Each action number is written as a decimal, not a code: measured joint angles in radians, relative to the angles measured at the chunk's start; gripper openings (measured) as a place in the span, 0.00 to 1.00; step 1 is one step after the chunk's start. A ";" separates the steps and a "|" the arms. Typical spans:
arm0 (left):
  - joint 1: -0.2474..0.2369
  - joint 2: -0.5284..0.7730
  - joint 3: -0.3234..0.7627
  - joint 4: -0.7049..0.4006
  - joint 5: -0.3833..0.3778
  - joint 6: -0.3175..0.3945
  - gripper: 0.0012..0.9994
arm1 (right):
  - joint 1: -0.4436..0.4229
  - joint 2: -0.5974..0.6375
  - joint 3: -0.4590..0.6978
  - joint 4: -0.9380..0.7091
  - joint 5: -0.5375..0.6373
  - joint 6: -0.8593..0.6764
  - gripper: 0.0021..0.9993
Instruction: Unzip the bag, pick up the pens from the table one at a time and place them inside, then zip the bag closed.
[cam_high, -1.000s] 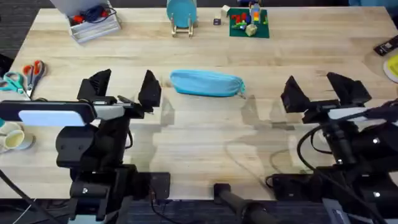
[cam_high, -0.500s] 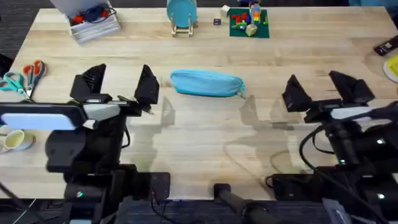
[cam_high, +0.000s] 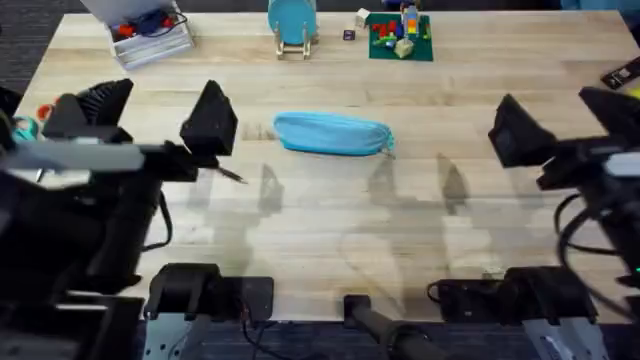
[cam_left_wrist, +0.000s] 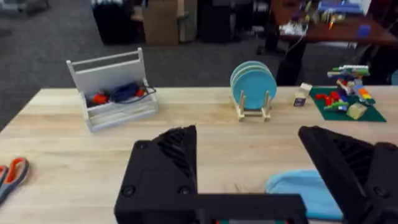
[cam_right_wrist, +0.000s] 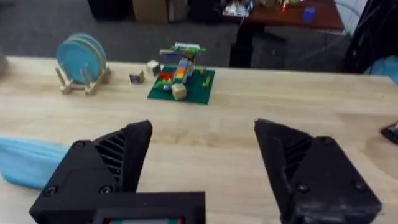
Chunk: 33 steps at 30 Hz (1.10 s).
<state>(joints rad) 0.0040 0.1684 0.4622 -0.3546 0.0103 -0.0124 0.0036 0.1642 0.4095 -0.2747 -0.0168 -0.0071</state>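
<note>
Turquoise fabric marks the bag (cam_high: 332, 133), which lies lengthwise on the desk (cam_high: 330, 220) around its middle, somewhat toward the far edge, with its zipper closed as far as can be seen. One thin dark pen (cam_high: 230, 173) lies on the wood toward the left edge from the bag, just beside the left gripper (cam_high: 150, 110). That gripper hangs above the desk with its black fingers wide apart, holding nothing. The right gripper (cam_high: 560, 115) hovers near the right edge, well apart from the bag, its fingers likewise spread and empty. A teal disc on a wooden stand (cam_high: 291, 25) sits at the far edge.
</note>
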 joint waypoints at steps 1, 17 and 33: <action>0.000 0.032 0.030 -0.019 0.000 0.000 0.99 | 0.000 0.034 0.033 -0.017 -0.002 0.000 1.00; 0.000 0.523 0.498 -0.388 0.039 0.000 0.99 | 0.000 0.619 0.569 -0.434 -0.029 0.000 1.00; 0.000 0.877 0.692 -0.582 0.106 0.000 0.99 | 0.000 0.877 0.682 -0.537 -0.032 0.000 1.00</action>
<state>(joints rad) 0.0040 1.0452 1.1545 -0.9362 0.1165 -0.0124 0.0036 1.0409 1.0912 -0.8116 -0.0490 -0.0071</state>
